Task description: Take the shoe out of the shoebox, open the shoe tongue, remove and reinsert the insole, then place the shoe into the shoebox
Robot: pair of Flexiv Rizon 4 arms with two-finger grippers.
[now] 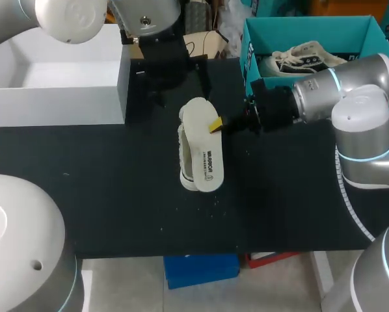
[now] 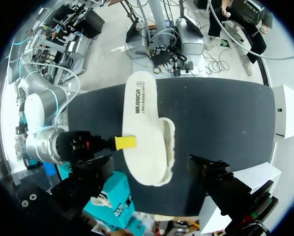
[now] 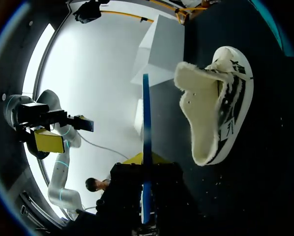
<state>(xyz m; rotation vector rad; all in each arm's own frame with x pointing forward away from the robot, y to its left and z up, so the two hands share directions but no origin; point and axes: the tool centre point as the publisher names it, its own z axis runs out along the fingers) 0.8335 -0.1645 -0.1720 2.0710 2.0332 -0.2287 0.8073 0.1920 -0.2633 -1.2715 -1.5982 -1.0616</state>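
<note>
Item: cream-white low shoe with dark side stripes, standing upright at frame centre in the head view, opening upward beneath its removed pale insole, resting on the black surface.
Right gripper: sitting against the insole's edge; pressed together, pinching it.
Left gripper: hanging above the shoe toward upper centre, spread wide, pinching nothing.
Teal cardboard shoebox: standing upper right, containing a second pale laced shoe.
White open box: sitting upper left.
</note>
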